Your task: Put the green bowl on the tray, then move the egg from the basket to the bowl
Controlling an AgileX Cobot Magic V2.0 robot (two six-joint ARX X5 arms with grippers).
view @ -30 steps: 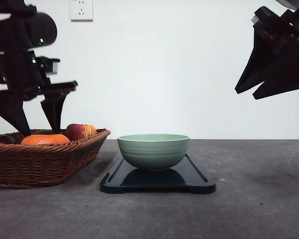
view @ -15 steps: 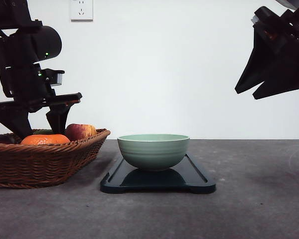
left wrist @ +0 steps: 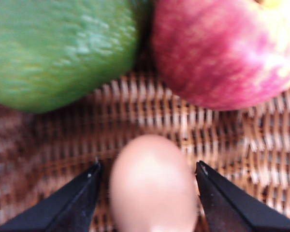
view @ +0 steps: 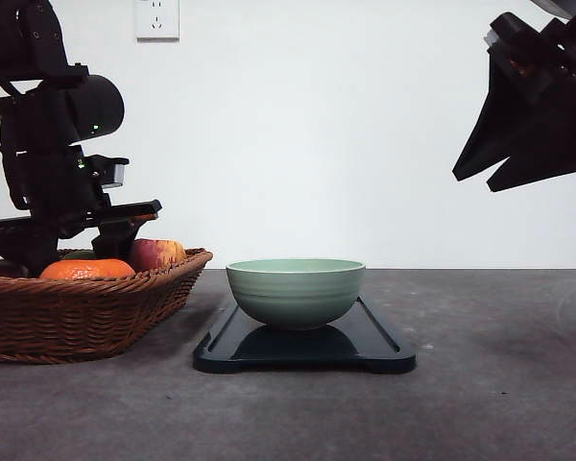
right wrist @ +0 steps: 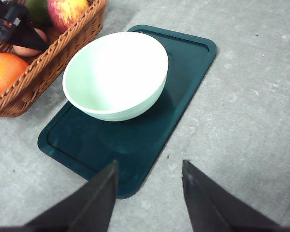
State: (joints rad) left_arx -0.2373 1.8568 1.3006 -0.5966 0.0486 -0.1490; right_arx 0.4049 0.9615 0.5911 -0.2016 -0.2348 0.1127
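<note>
Two fingers of our left hand (left wrist: 147, 186) sit spread either side of the egg (left wrist: 153, 186) in the basket (left wrist: 150, 116); closing hard could crack it, or off-centre roll it toward the apple (left wrist: 227, 50).

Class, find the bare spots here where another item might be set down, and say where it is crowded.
Free: the table right of the tray, the strip in front of it, and the empty green bowl. Crowded: the basket, where the left gripper straddles the egg beside fruit.
</note>
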